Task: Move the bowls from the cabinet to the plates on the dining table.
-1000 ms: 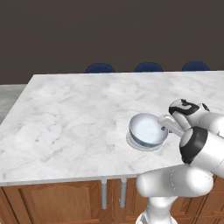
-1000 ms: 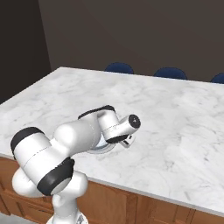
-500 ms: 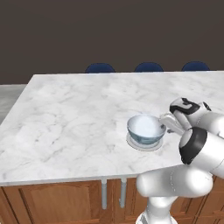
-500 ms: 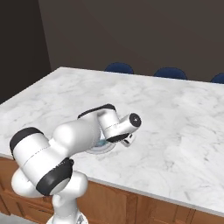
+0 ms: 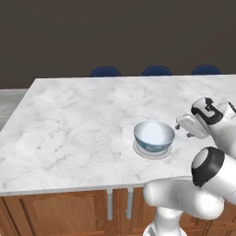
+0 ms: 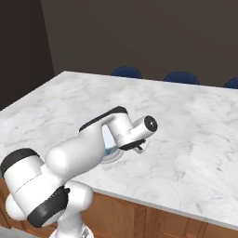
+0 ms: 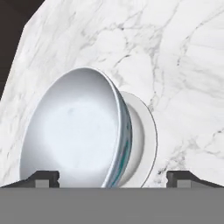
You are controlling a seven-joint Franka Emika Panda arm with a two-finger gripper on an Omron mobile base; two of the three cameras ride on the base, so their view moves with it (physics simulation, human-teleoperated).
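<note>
The white bowl with blue patterning (image 5: 154,136) sits upright on a light-grey plate (image 5: 142,150) on the marble dining table (image 5: 78,115). The plate shows as a thin rim around the bowl's foot, so the bowl rests centred on it. Both lie near the table's front edge, toward its right end as the left base view shows it, well away from the far edge where three blue chair backs (image 5: 105,71) rise behind the table.

The gripper (image 5: 183,129) hovers just to the right of the bowl in the left base view, at about rim height, apart from the bowl with a sliver of marble between them. In the right base view the arm's forearm covers most of the bowl (image 6: 109,145); a pale blue part of it and the plate's edge (image 6: 110,159) peek out below the wrist, and the gripper (image 6: 139,146) points down at the table just beside them.

In the hand view the bowl (image 7: 76,131) lies left of centre, ahead of the two dark fingertips (image 7: 43,177), which stand far apart at either side of the picture with the jaws spread wide and nothing clamped between them. The plate (image 7: 146,140) shows beyond the bowl's right side, flat on the veined marble.
</note>
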